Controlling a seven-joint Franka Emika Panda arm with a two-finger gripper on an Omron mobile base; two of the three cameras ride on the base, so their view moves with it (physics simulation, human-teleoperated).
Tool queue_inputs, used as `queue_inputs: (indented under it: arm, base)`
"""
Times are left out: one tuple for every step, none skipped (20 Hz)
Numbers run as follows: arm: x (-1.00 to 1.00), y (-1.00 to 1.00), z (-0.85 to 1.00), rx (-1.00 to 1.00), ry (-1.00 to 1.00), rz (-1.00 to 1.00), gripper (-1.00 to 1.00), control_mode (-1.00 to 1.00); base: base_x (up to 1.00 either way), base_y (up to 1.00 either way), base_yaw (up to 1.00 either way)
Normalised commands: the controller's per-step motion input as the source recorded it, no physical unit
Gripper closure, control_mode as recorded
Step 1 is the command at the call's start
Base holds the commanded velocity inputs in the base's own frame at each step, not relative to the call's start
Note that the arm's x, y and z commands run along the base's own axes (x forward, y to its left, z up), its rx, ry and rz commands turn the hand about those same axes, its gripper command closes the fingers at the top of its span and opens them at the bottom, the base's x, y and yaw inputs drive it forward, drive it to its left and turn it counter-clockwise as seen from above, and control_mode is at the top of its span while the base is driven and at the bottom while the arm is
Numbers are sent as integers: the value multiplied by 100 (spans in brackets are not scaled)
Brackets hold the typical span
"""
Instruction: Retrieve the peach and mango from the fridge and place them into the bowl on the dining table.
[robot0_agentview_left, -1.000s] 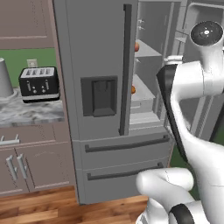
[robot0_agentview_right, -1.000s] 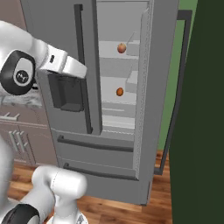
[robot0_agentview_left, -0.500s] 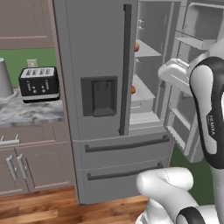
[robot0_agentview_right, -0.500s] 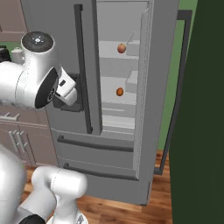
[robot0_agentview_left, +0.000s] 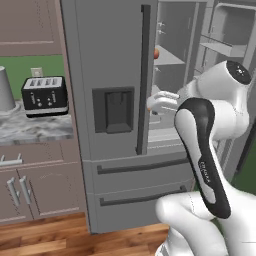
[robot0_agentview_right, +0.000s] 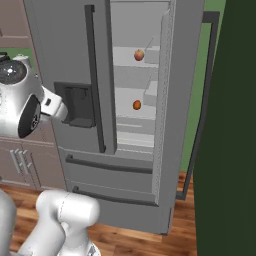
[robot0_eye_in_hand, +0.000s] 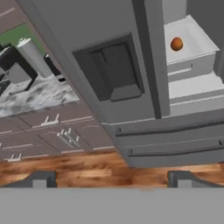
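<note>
The fridge (robot0_agentview_left: 107, 60) stands with its left door shut and its right side open. On an upper shelf lies a pinkish-orange fruit (robot0_agentview_right: 139, 54), and an orange fruit (robot0_agentview_right: 136, 105) lies on the shelf below; these are the peach and the mango, and I cannot tell which is which. The upper fruit (robot0_agentview_left: 156, 52) peeks past the door handle. My gripper (robot0_eye_in_hand: 111, 179) is open and empty, hovering before the dark dispenser recess (robot0_eye_in_hand: 116, 72), left of the lower fruit (robot0_eye_in_hand: 176, 43). From the left base, the gripper (robot0_agentview_left: 152, 104) sits at dispenser height beside the handle. Bowl and dining table are out of view.
A black toaster (robot0_agentview_left: 45, 95) and a grey canister (robot0_agentview_left: 5, 90) stand on the marbled counter (robot0_agentview_left: 30, 131) left of the fridge, over brown cabinets (robot0_agentview_left: 30, 185). The fridge's open right door (robot0_agentview_right: 230, 125) looms close on the right. Wood floor (robot0_eye_in_hand: 65, 168) lies below.
The arm has folded down and swung left; the hand dropped from high by the upper shelves to dispenser height before the shut left door. The jaws stayed open.
</note>
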Motion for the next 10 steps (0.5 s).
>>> queue_inputs:
  arm:
    - [14,0,0,-25,-8,0,-100,-100]
    - [19,0,0,-24,-9,0,-100,-100]
    - [22,0,5,-23,-11,0,-100,-100]
    - [21,0,7,-21,-11,0,-100,-100]
    - [24,-11,15,-16,-6,0,-100,-100]
    - [24,-21,18,-14,-3,0,-100,-100]
    - [26,-24,19,-13,-3,0,-100,-100]
    - [31,-29,19,-10,-1,0,-100,-100]
    - [39,-26,14,-8,-2,0,-100,-100]
    - [41,-24,12,-8,-3,0,-100,-100]
  base:
    - [0,0,0]
    - [0,0,0]
    - [0,0,0]
    - [0,0,0]
    - [0,0,0]
    - [0,0,0]
    - [0,0,0]
    - [0,0,0]
    - [0,0,0]
    - [0,0,0]
